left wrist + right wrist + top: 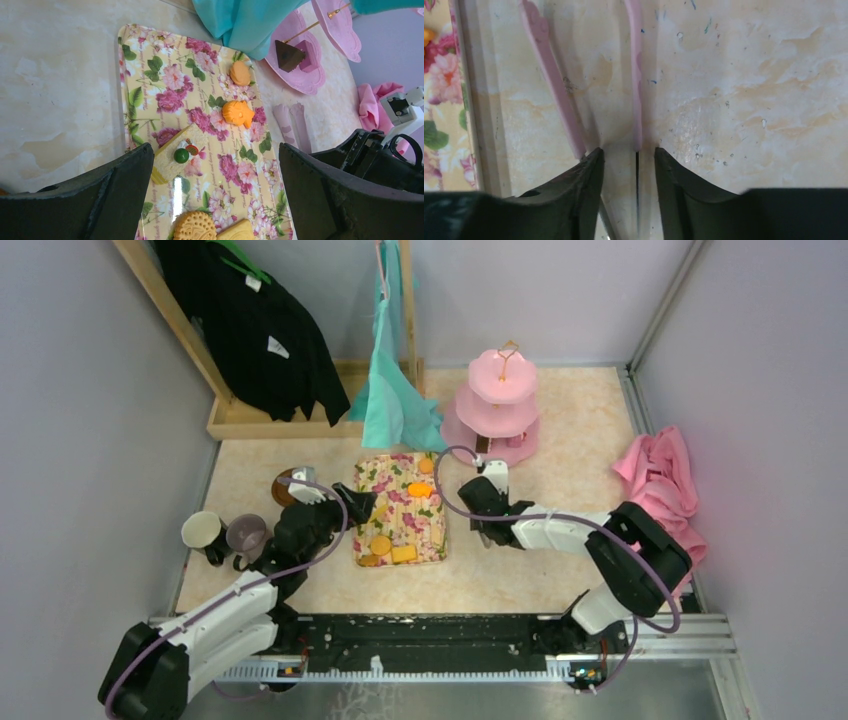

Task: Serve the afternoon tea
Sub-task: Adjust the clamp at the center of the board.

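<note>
The flowered tray [165,100] sits mid-counter [60,75], open marble on both long sides; pink-handled cutlery lies just beside its right edge. The left hand [215,155] hangs over the tray's left edge, spread wide, gripping nothing, above the yellow cake slice [170,160] and orange snacks [237,112]. The right hand [629,160] is parted narrowly, one cutlery piece between its fingertips, not clamped. The pink stand [503,375] is beyond, the mugs [203,530] far left
</note>
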{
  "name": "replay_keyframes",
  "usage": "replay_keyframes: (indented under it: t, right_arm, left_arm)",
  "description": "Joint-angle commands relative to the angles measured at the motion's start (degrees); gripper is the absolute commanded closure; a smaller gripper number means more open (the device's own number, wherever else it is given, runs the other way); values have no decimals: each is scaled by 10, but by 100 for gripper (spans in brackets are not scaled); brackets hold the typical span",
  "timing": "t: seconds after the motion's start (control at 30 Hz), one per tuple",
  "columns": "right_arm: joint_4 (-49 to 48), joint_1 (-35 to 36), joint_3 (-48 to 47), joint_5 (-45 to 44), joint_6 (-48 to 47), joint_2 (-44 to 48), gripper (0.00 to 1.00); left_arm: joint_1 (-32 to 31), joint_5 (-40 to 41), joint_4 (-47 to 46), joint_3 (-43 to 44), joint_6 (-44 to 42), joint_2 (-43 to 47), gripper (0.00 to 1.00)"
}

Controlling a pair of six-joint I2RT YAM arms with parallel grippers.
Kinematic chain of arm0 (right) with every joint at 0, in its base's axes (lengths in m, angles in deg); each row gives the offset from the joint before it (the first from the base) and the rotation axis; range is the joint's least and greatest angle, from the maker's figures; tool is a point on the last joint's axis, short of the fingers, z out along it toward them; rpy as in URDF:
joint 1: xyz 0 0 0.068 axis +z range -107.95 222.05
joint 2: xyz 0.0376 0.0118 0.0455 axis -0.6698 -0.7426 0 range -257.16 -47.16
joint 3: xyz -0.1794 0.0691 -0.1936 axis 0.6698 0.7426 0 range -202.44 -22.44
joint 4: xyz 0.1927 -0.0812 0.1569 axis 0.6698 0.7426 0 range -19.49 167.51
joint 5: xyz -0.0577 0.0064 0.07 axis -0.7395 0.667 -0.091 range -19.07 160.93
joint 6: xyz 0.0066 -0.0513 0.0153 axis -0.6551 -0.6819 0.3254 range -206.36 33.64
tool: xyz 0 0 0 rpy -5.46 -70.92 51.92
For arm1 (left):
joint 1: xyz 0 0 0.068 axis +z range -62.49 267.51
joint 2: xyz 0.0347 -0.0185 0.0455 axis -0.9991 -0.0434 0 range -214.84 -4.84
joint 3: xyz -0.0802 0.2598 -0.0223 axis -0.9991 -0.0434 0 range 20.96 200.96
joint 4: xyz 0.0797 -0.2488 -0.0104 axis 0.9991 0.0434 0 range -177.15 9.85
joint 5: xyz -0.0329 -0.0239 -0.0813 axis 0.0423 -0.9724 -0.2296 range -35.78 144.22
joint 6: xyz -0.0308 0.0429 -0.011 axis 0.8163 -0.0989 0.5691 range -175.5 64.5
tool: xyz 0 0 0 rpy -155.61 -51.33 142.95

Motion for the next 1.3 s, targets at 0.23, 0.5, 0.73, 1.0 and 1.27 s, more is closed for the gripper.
replay_keyframes:
  t: [0.23,0.5,0.73,1.0,1.27]
  right_arm:
    - [-13,39,35,-55,12,55,39]
    - [-31,74,71,-100,22,107,39]
    - [-62,106,78,-111,8,105,39]
    - [-94,122,76,-118,15,58,39]
    - [-116,122,69,-127,14,9,43]
  left_arm:
    - [2,-11,-21,3,-2,-4,1]
    - [1,-17,-25,5,0,-6,1]
    - [1,-13,-28,0,-2,-6,1]
    - [1,-4,-35,-2,-9,-10,1]
    - [1,5,-41,-9,-11,-6,1]
